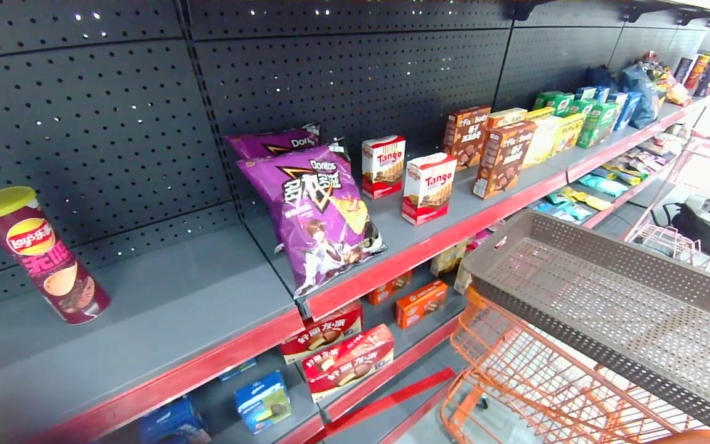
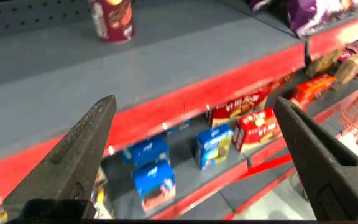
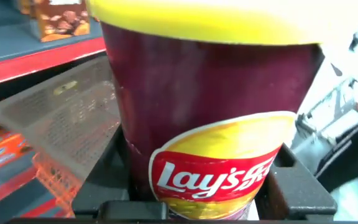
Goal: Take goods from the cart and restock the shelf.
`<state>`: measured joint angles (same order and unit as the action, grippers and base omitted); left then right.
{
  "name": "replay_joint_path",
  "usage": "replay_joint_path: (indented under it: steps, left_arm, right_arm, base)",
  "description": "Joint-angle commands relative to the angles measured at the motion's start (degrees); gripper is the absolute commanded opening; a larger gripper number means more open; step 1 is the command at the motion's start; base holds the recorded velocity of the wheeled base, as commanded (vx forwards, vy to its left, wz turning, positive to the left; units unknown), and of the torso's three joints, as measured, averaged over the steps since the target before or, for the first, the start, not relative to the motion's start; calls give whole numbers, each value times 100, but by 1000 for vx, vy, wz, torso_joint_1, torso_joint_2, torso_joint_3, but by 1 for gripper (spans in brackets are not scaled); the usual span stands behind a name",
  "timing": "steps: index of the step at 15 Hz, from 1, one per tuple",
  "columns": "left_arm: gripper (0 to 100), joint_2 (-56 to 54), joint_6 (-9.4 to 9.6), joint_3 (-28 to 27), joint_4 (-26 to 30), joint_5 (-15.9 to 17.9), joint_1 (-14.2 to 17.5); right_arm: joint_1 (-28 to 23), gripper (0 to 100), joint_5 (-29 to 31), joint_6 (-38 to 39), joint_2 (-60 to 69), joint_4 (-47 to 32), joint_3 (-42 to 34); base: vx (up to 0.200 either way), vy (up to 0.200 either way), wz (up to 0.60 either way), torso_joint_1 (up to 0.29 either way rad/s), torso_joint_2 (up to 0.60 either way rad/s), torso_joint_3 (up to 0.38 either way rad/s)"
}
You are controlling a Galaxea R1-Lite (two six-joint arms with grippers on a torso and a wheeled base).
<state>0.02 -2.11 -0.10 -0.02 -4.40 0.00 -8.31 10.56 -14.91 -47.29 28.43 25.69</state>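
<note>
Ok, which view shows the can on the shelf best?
Head view: the shelf can stands whole, lid to base. Left wrist view catches its lower part. Right wrist view shows a second can instead.

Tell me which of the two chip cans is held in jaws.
The can clamped by the right gripper; the other can stands free, upright on the grey shelf.

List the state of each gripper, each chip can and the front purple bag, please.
left gripper, open, holding nothing
right gripper, shut on held can
held can, gripped, yellow lid on
shelf can, standing on the shelf, lid on
front purple bag, propped against rear purple bag
</note>
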Motion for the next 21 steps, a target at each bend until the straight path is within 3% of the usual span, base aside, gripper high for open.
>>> replay_joint_path:
  steps: [1,19,21]
  left_arm:
    - [100,6,0,1,2,1,0]
    - [100,6,9,1,2,18,0]
    - [100,6,9,1,2,18,0]
  right_arm:
    - [-4,0,-71,-74,158,5,-55]
    - [-4,0,-177,-399,475,172,-178]
    - [-4,0,-177,-460,563,154,-239]
  base:
    - [0,0,0,0,0,0]
    - [0,0,567,5,4,3]
    - [0,0,0,0,0,0]
